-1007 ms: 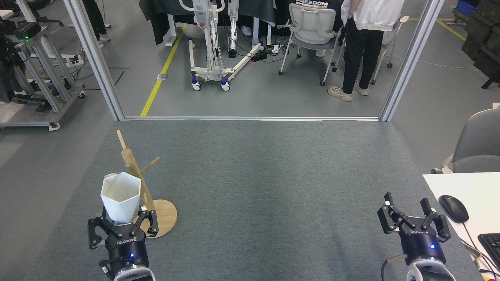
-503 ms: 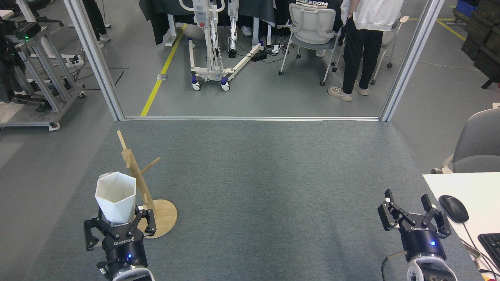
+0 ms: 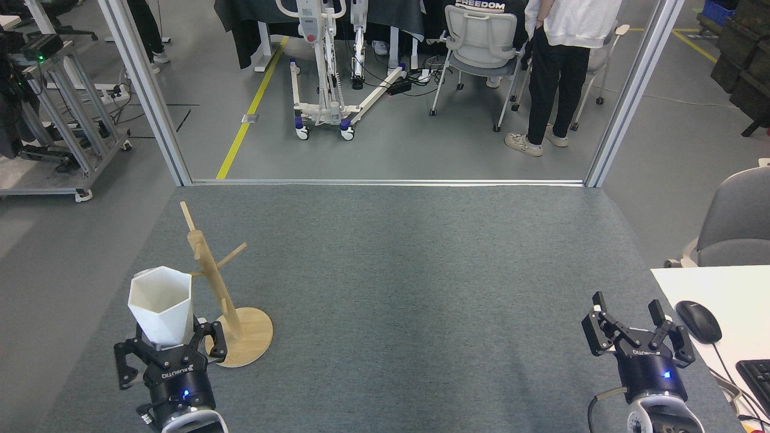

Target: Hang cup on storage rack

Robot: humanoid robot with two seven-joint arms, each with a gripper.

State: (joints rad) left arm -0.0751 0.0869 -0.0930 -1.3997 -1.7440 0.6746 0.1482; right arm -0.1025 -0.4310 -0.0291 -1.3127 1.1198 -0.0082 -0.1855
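The white faceted cup [image 3: 159, 304] stands upright at the table's front left, its narrow base held between the fingers of my left gripper [image 3: 166, 344], which is shut on it. A bit of its handle shows behind the rim, at the far left. The wooden storage rack [image 3: 212, 279] stands just to the right of the cup on a round disc base [image 3: 249, 337], with thin pegs angling up from its leaning post. The cup's rim sits a little left of the post, with a small gap between them. My right gripper [image 3: 625, 308] is at the front right, open and holding nothing.
A white desk [image 3: 722, 288] with a black mouse [image 3: 698, 320] and a keyboard corner borders the table at the right. A grey chair [image 3: 737, 219] is behind it. A person [image 3: 562, 72] stands beyond the table's far edge, among chairs and frames.
My left gripper has moved left and slightly toward me with the cup, opening a gap between the cup and the rack's post. The right gripper has barely moved.
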